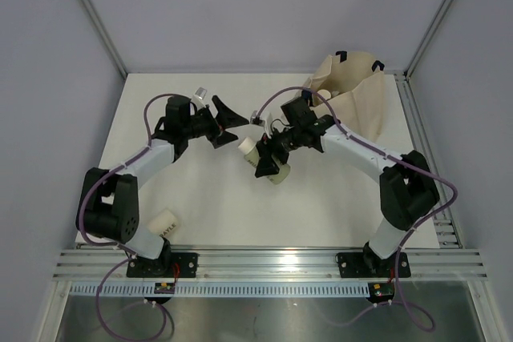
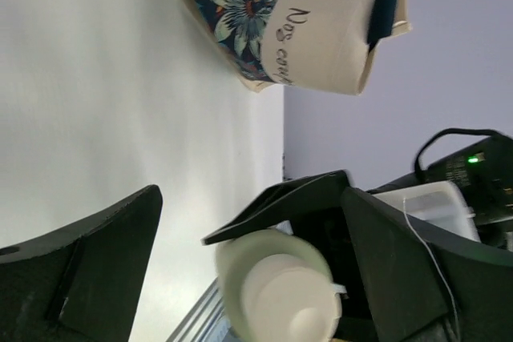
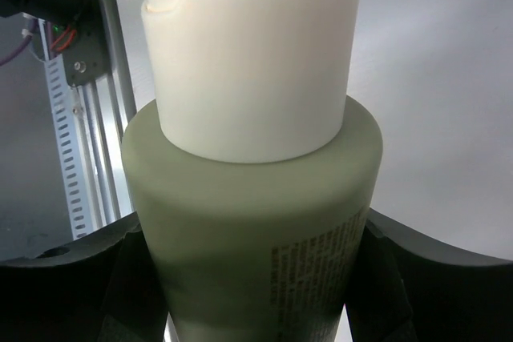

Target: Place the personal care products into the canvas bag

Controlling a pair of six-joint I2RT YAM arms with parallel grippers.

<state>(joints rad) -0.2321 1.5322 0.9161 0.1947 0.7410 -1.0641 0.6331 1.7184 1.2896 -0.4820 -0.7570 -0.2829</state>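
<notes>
Where the arms met mid-table: the left gripper (image 1: 228, 122) had its jaws spread wide and held nothing, just beside the right gripper (image 1: 268, 159).
Right gripper: jaws were clamped on the grey-green bottle (image 3: 256, 222), whose white cap (image 1: 247, 146) pointed towards the left arm.
Canvas bag (image 1: 353, 94): slumped in the far right corner, against the table (image 1: 208, 198) edge.
Cream tube (image 1: 164, 222): lay near the front edge, beside the left base.
Open room: bare surface ran from the bottle to the front edge.
</notes>
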